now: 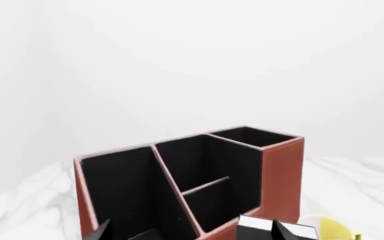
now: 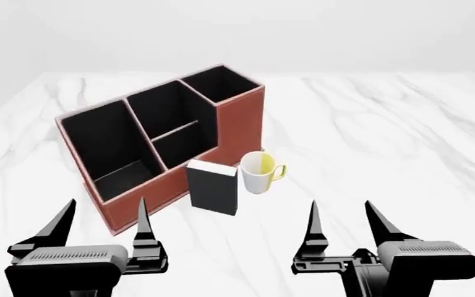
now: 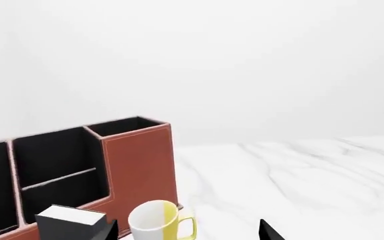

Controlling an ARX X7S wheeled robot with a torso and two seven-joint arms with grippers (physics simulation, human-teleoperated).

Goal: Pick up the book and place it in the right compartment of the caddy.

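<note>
black book upright ahead of both grippers, untouched — left gripper and right gripper jaws wide, empty; caddy right compartment beyond, unfilled — everything left.

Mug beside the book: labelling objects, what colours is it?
White ceramic mug with yellow interior and handle; head view.

table: white marble | on it: caddy, book, mug
</note>
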